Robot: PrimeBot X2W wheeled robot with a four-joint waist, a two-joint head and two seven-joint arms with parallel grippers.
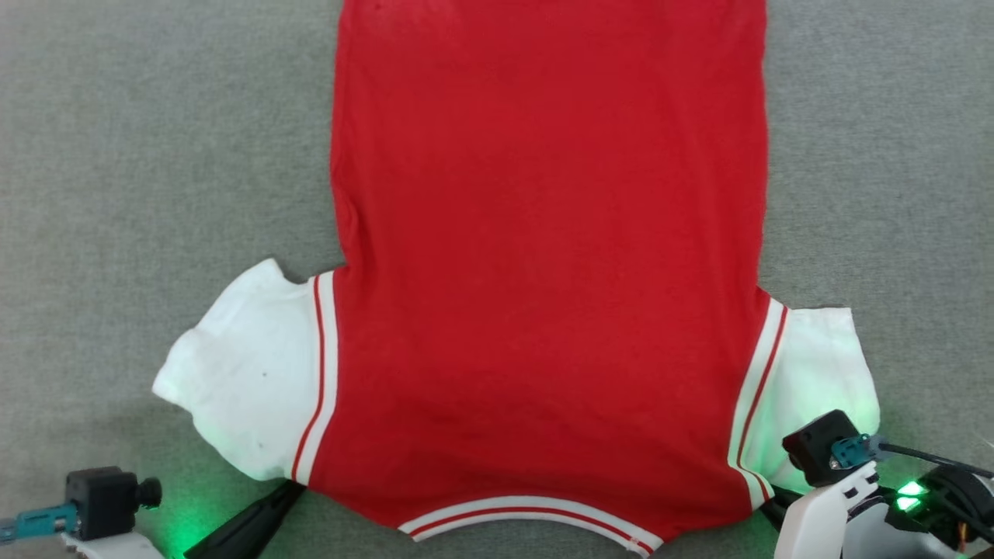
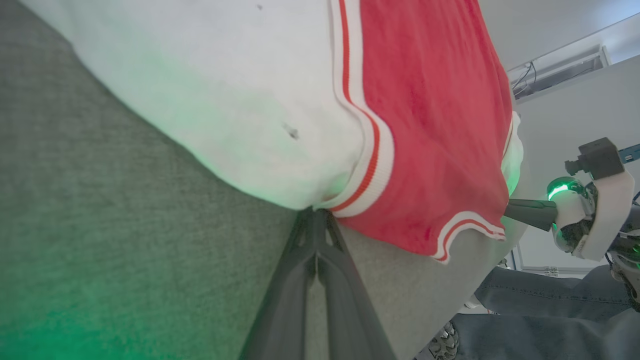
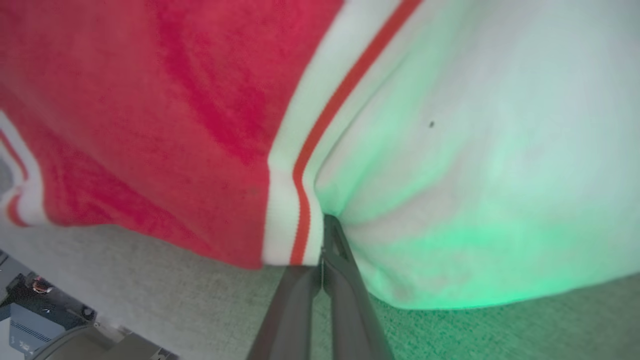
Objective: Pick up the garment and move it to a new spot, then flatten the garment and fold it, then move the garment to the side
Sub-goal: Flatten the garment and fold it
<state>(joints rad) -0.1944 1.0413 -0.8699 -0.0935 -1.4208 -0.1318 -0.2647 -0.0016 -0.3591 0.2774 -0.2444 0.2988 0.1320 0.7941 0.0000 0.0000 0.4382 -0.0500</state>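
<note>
The garment (image 1: 543, 256), a red T-shirt with white sleeves, lies spread flat on the grey surface with its striped neckline (image 1: 528, 516) nearest me. At the lower left, my left gripper (image 1: 289, 489) has its dark fingers pressed together on the shoulder edge where the left white sleeve (image 1: 248, 380) meets the striped seam; the left wrist view shows the same pinch by this gripper (image 2: 316, 214). My right gripper (image 1: 770, 503) is shut on the opposite shoulder beside the right sleeve (image 1: 823, 365), its tips (image 3: 324, 222) tucked into the fabric at the seam.
Grey felt-like tabletop (image 1: 155, 155) surrounds the shirt on both sides. The table's near edge runs on my side of the neckline. A person's legs in jeans (image 2: 540, 300) are beyond that edge in the left wrist view, near my right arm (image 2: 595, 210).
</note>
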